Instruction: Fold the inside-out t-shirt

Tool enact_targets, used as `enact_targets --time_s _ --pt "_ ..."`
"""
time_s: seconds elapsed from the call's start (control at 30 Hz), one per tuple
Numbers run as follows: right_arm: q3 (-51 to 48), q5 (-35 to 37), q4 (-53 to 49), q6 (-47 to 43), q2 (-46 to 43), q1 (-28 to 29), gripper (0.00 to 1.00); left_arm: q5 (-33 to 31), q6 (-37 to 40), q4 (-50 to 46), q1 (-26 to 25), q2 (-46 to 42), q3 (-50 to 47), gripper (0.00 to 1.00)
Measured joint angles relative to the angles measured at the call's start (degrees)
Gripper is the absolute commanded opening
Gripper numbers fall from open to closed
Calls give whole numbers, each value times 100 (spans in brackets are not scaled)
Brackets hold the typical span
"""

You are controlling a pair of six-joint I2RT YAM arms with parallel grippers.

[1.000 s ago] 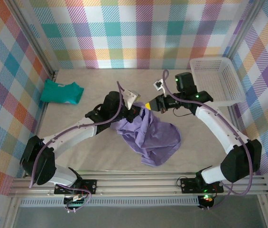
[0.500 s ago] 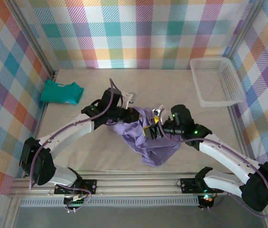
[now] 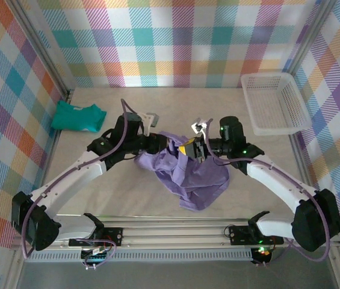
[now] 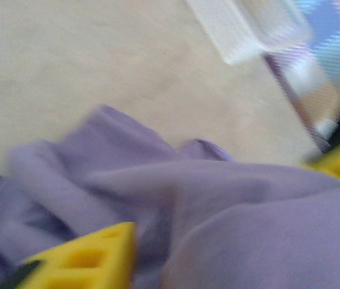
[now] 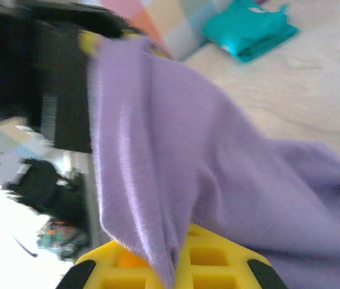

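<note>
The lavender inside-out t-shirt point(image 3: 189, 174) lies crumpled mid-table, its upper edge lifted between my two grippers. My right gripper point(image 3: 187, 148) is shut on a fold of that edge; in the right wrist view the cloth point(image 5: 176, 150) hangs pinched between the yellow fingers point(image 5: 218, 268). My left gripper point(image 3: 168, 144) sits just left of it at the same raised edge. In the left wrist view one yellow finger point(image 4: 88, 259) stands off to the side, apart from the middle, and the shirt point(image 4: 230, 211) drapes over the other finger and partly hides it.
A folded teal garment point(image 3: 78, 116) lies at the far left, also seen beyond the shirt point(image 5: 251, 27). A white basket point(image 3: 275, 102) stands at the back right. Bare table lies behind and to the left of the shirt.
My right gripper opened, moved onto the shirt, then shut on its upper edge beside the left gripper. The left arm drew leftward and its jaws parted.
</note>
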Motion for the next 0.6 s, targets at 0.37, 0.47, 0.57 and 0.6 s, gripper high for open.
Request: enact_targets --time_s 0.37,0.47,0.57,0.6 --pt "0 -769 874 1344 450 9 0 -1779 157 -461 -455 -1386 -748 59" --pt "4 -761 863 1462 597 9 0 -1279 142 -420 -509 -1764 -879 53" --pt "48 -739 811 1506 619 9 0 -662 138 -295 -553 -1668 -890 51" --pt "90 -739 798 1521 619 9 0 -492 140 -238 -590 -1543 -892 51"
